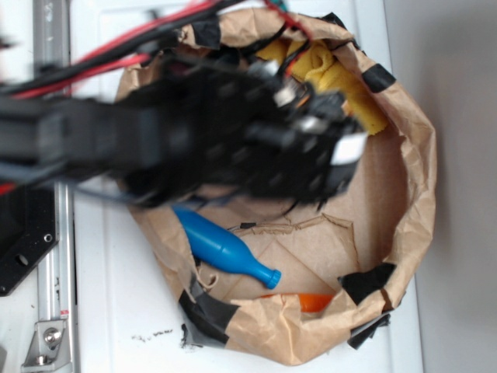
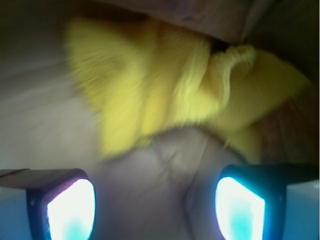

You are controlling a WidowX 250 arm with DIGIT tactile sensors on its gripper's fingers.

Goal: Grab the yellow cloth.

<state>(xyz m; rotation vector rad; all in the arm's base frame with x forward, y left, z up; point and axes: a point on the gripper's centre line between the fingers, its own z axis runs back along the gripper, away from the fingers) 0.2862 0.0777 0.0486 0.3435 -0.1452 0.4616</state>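
So, the fingers [image 2: 70, 207] are seen spread wide apart in the wrist view, one at each lower corner, with nothing caught between them, only bare brown paper. The gripper [image 1: 322, 148] is hung inside the brown paper bag [image 1: 408, 194], toward the bag's far rim, and the yellow cloth [image 2: 165, 95] is bunched up just ahead of the fingers against that same far wall of the bag, not yet touched as far as can be told.

For a clean grab, the fingers should probably be pushed a bit further toward the far wall and lowered so the raised fold in the middle of the cloth is straddled, then closed. A thick ridge is likely to be held better than a flat edge, and the paper floor should be kept out of the pinch.

As for the views: the gap between the fingers and the cloth's folds are only given by the wrist view, blurry as it is. In the exterior view the fingers are hidden by the dark arm, but a blue bottle [image 1: 221, 247] and something orange [image 1: 314, 301] are shown toward the bag's near rim, well apart from the cloth, with the white table [image 1: 116, 311] underneath.
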